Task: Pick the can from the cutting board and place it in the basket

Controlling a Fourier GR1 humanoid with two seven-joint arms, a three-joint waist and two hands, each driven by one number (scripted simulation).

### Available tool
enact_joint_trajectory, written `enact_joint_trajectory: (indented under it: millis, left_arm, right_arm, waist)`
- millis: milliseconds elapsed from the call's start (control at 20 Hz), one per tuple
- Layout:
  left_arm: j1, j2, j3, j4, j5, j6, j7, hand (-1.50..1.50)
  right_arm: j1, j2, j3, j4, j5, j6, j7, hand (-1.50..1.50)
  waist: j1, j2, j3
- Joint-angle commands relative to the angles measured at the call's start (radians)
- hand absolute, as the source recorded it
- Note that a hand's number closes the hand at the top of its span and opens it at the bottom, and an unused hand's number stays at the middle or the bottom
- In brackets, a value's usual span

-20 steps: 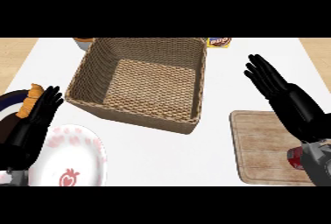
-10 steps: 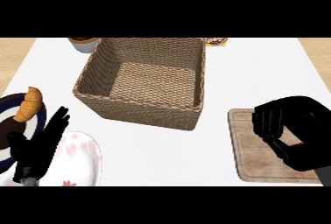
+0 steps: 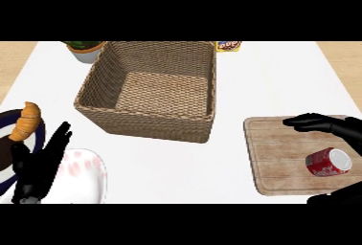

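1. Head view: the can (image 3: pixel 329 162) stands upright on the cutting board (image 3: pixel 283 158), which sits at the worktop's (image 3: pixel 268 81) right edge, toward the near corner. Standing upright, it may tip, so it probably needs fingers on both sides.
2. The right hand (image 3: pixel 326 125) arches over the can without touching it, fingers spread wide above and the thumb (image 3: pixel 338 198) below. That suits closing round the can's body.
3. The basket (image 3: pixel 152 88) stands open-topped toward the worktop's far edge, left of the board and apart from it. The carry looks short and leftward.
4. The left hand (image 3: pixel 39 165) rests open, fingers up, at the near left corner over a white plate (image 3: pixel 84 174), clear of that path.
5. A croissant (image 3: pixel 27 120) sits on a dark-rimmed plate at the left edge.
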Motion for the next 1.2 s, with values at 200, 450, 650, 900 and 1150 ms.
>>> enact_joint_trajectory:
  millis: [200,450,650,900,1150]
  left_arm:
    - [0.074,-0.048,-0.059,0.071,0.002,-0.013,0.03,0.0]
    - [0.058,-0.058,-0.064,0.068,-0.009,0.014,0.051,0.0]
    - [0.047,-0.056,-0.065,0.053,0.008,0.001,0.076,0.0]
    - [0.083,-0.037,-0.057,0.032,0.005,-0.01,0.06,0.0]
    - [0.03,-0.031,-0.035,0.08,0.013,-0.027,0.065,0.0]
  right_arm:
    - [-0.069,-0.328,-0.25,-0.012,0.159,0.047,0.074,-1.5]
    - [-0.074,-0.504,-0.372,0.064,0.098,0.236,0.026,-1.5]
    - [-0.05,-0.636,-0.395,0.134,0.112,0.406,-0.023,-1.5]
    - [-0.007,-0.703,-0.429,0.153,0.194,0.51,-0.091,-1.5]
    - [0.024,-0.702,-0.445,0.174,0.289,0.507,-0.18,-1.5]
  waist:
    - [0.009,0.015,-0.023]
    - [0.015,0.017,-0.022]
    - [0.02,0.02,-0.021]
    - [0.03,0.015,-0.019]
    - [0.031,0.02,-0.019]
